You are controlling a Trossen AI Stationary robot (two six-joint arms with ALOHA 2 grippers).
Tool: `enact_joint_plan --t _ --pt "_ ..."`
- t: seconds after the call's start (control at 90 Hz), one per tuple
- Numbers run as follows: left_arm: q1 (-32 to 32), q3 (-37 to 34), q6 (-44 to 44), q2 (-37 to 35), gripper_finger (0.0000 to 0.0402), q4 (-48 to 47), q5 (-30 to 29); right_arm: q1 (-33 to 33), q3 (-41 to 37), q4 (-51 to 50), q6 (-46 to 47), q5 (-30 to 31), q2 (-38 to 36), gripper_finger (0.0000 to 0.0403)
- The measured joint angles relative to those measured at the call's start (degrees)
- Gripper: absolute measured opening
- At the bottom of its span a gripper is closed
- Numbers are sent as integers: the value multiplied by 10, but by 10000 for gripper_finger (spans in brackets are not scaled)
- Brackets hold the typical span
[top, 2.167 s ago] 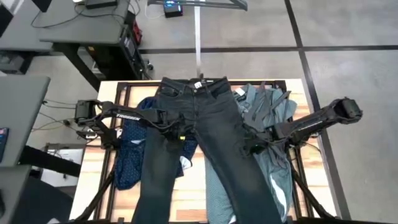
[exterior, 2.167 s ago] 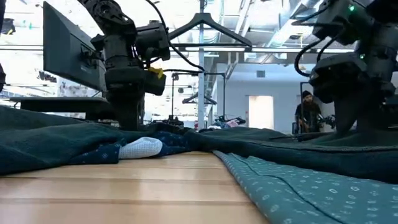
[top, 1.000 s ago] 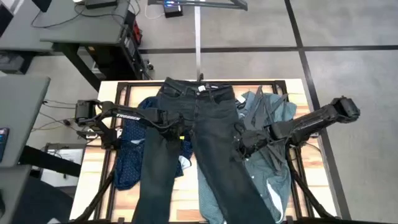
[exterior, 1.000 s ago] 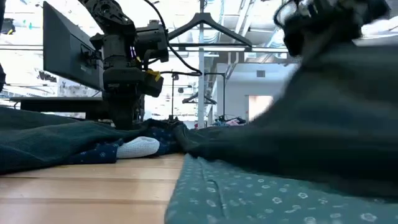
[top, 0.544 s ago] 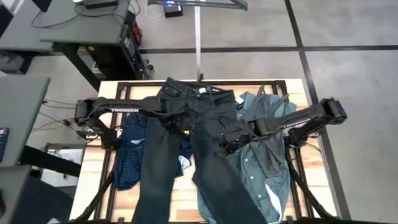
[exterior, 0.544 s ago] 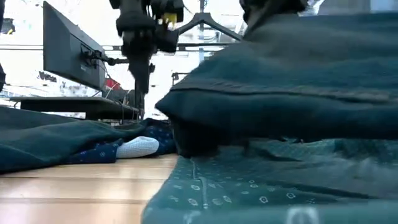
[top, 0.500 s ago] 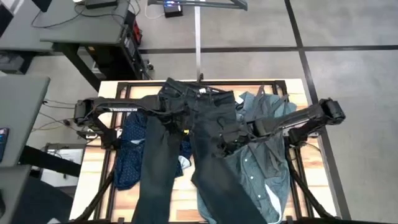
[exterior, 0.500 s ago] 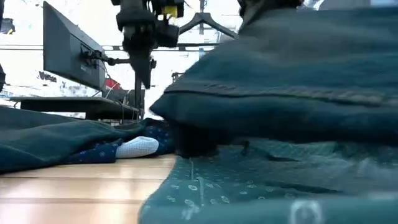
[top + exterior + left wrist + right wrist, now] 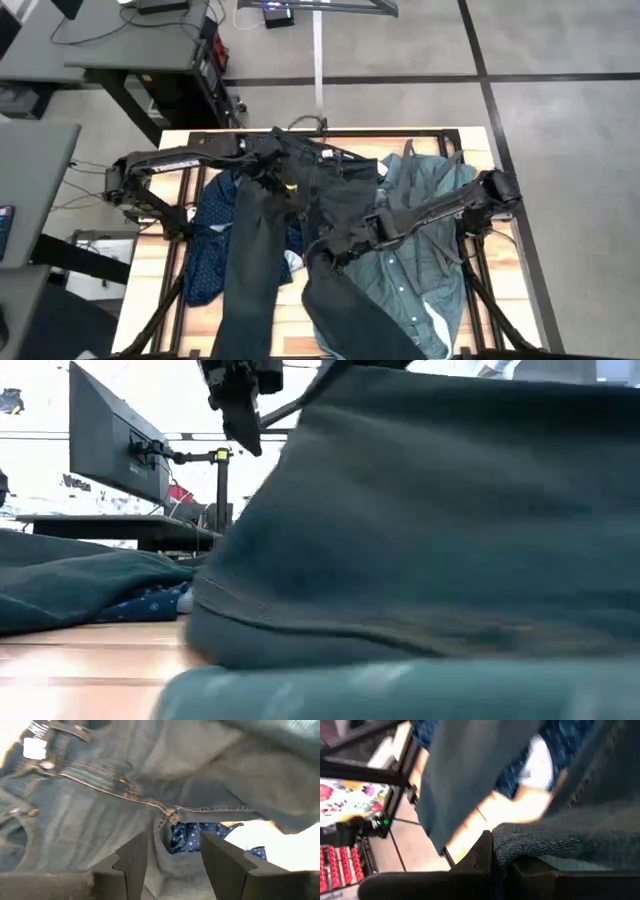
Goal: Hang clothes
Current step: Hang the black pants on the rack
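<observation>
Overhead, jeans [image 9: 262, 240] across navy shirt [image 9: 208, 238].

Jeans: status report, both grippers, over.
Right gripper shut on jeans, leg lifted. Left gripper open near waistband. Green shirt, navy shirt flat underneath.

Jeans [image 9: 340, 205] matt charcoal denim, tan stitching; table [image 9: 60, 670] smooth pale wood; fingers [image 9: 132, 860] matt dark plastic.

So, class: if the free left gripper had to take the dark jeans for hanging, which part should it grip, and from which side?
Probably the waistband of the jeans, approached from above at the table's far edge. That band lies flat and exposed there, with its white label showing, while the middle is bunched and lifted by the right gripper. The left gripper is open just above the jeans' upper part.
</observation>
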Motion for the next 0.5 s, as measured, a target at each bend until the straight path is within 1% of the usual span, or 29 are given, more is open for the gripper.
enact_joint_plan --t 0.111,0.189,0.267,0.356,0.5 --pt "16 65 -13 -36 161 -34 0 -23 64 -21 -25 -10 19 0" --pt "27 114 -17 -53 161 -62 0 -37 116 -60 -43 -21 35 0" --pt "34 146 -28 -69 161 -93 0 -46 162 -98 -60 -29 49 0" --pt "42 157 -28 -86 161 -110 0 -53 192 -127 -74 -31 61 0" --pt "52 157 -28 -97 161 -146 0 -55 188 -149 -78 -32 62 0"
